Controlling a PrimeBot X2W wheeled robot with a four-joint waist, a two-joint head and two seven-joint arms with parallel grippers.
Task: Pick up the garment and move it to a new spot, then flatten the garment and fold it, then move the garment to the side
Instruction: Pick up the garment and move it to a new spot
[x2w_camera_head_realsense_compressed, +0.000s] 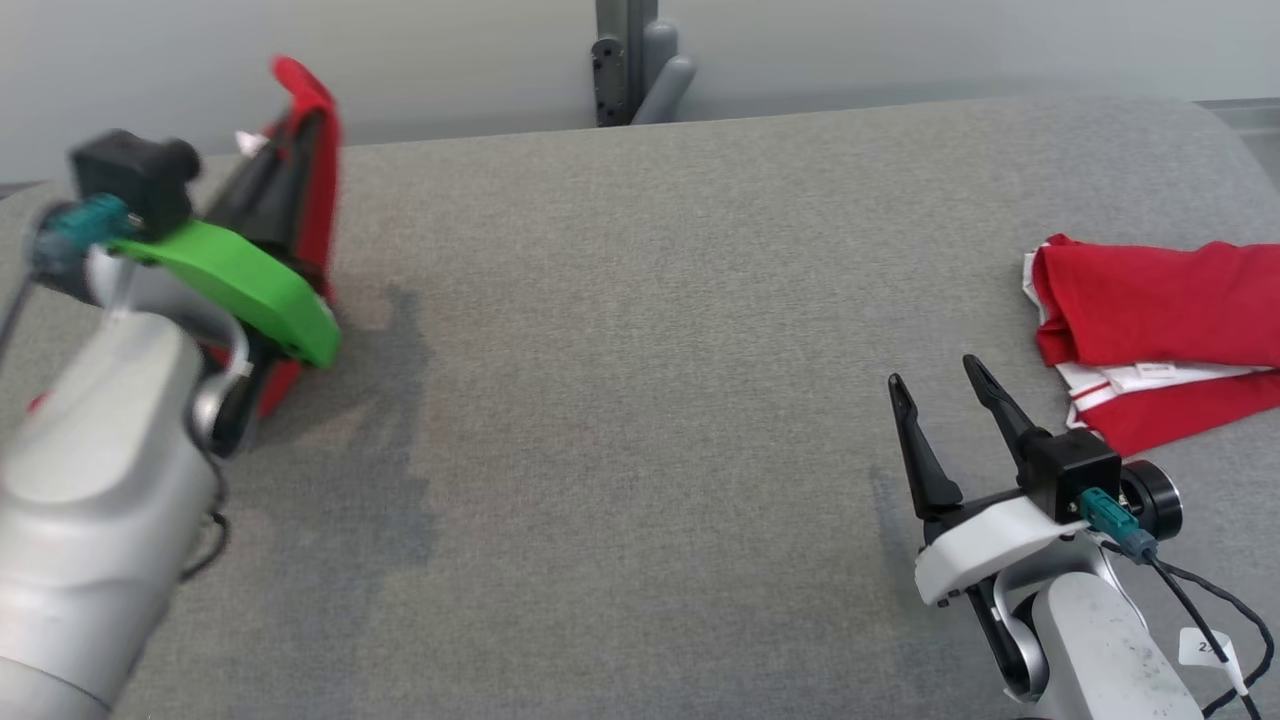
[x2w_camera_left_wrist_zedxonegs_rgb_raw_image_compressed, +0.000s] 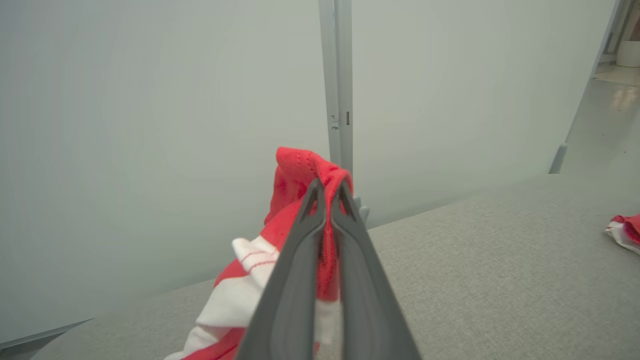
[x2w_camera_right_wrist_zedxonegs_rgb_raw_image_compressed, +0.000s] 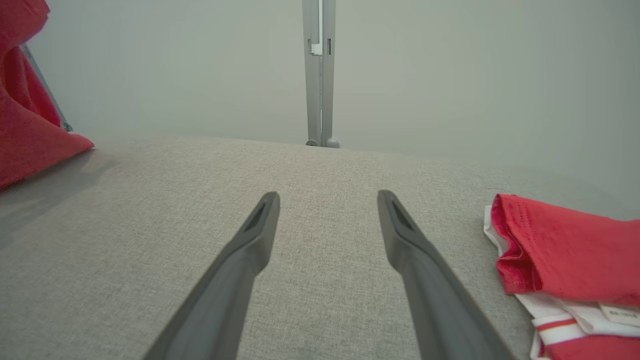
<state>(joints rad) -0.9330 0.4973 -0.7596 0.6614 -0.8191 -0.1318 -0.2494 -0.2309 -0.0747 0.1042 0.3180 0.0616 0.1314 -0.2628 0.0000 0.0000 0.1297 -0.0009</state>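
Two red-and-white garments counted: left garment (x2w_camera_head_realsense_compressed: 322, 190), right garment (x2w_camera_head_realsense_compressed: 1160, 300). Two grippers seen: left gripper (x2w_camera_left_wrist_zedxonegs_rgb_raw_image_compressed: 328, 192), right gripper (x2w_camera_head_realsense_compressed: 932, 372). One grey table (x2w_camera_head_realsense_compressed: 640, 400), one post (x2w_camera_head_realsense_compressed: 625, 60) noted far.

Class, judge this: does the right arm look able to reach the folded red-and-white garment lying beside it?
Probably yes. The right gripper is open and empty, the folded red-and-white garment lies close on its right, and only bare grey fabric surface shows between them.

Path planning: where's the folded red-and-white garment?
The folded red-and-white garment lies far right in head view, on the grey fabric surface beside the right hand.
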